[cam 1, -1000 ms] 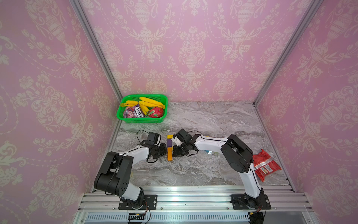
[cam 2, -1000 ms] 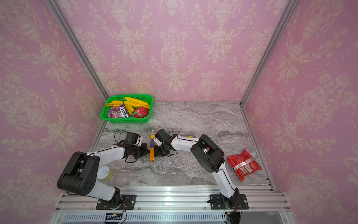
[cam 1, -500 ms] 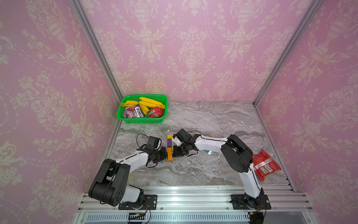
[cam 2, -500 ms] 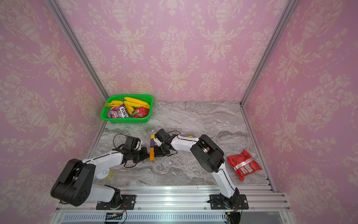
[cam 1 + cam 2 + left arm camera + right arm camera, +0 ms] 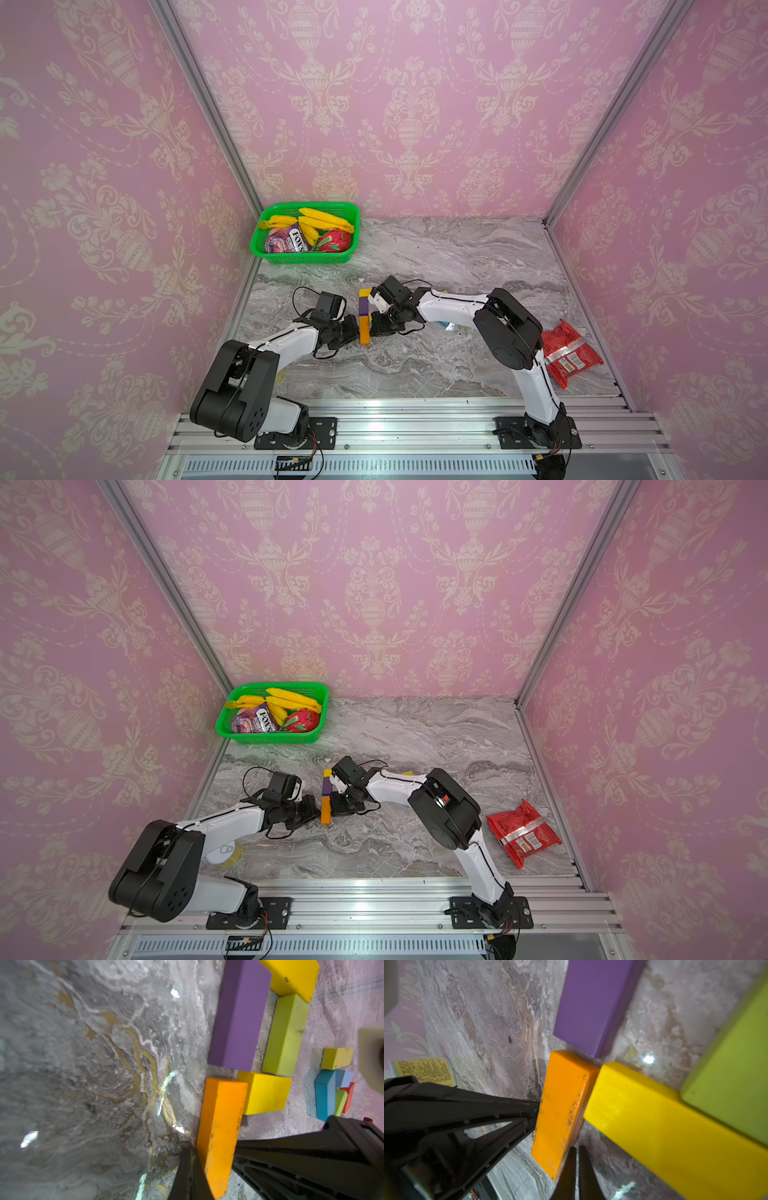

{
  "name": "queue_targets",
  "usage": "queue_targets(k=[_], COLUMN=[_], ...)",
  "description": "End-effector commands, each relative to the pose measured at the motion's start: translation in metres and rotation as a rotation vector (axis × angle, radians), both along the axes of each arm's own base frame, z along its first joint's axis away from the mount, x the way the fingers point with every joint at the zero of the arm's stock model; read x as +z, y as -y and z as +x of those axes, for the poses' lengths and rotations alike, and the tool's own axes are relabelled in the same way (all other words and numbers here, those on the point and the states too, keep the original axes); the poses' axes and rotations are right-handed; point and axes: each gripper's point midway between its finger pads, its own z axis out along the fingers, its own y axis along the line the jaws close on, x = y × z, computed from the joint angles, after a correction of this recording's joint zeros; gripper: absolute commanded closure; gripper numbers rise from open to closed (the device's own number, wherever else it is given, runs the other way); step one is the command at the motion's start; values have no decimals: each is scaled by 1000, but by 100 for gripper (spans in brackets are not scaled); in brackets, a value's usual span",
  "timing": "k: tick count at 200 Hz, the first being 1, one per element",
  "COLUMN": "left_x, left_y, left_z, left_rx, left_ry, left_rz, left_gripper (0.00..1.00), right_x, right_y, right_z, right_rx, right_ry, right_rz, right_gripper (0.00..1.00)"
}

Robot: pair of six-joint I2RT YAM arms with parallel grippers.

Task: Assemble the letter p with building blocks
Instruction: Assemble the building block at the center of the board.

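The building blocks lie flat in a line: purple [image 5: 239, 1016] and orange [image 5: 220, 1126] end to end, with two yellow ones [image 5: 264, 1093] and a lime green one [image 5: 284, 1036] beside the purple. Both top views show the orange block [image 5: 365, 336] at the near end. My left gripper [image 5: 190, 1151] is shut and empty, its tip against one long side of the orange block. My right gripper [image 5: 577, 1149] is also shut and empty, against the opposite side. A small cluster of teal [image 5: 324, 1095], light blue, red and yellow blocks lies further off.
A green basket [image 5: 303, 259] holding bananas, a sweets packet and a red fruit stands at the back left. A red snack packet [image 5: 569, 361] lies at the front right. A yellow can [image 5: 232, 856] sits under the left arm. Pink walls enclose three sides.
The left arm's elbow has swung towards the front, and its gripper has slid slightly forward along the orange block. The right arm and the blocks have stayed in place.
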Motion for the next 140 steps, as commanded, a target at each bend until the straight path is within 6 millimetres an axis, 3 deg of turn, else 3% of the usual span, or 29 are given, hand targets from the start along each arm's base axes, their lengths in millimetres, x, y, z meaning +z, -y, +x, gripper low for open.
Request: queue_targets(k=[1, 85, 140], left_x=[-18, -16, -14], left_y=[-9, -7, -11], left_z=[-17, -11, -17], left_rx=[6, 3, 17], left_ry=[-89, -82, -78], left_rz=[68, 68, 68], left_gripper=[100, 100, 100], right_x=[-30, -30, -32], right_y=[12, 12, 13], right_z=[-5, -3, -1], right_rx=[-19, -19, -24], right_ry=[-44, -45, -46], right_rz=[-95, -94, -97], right_gripper=[90, 90, 90])
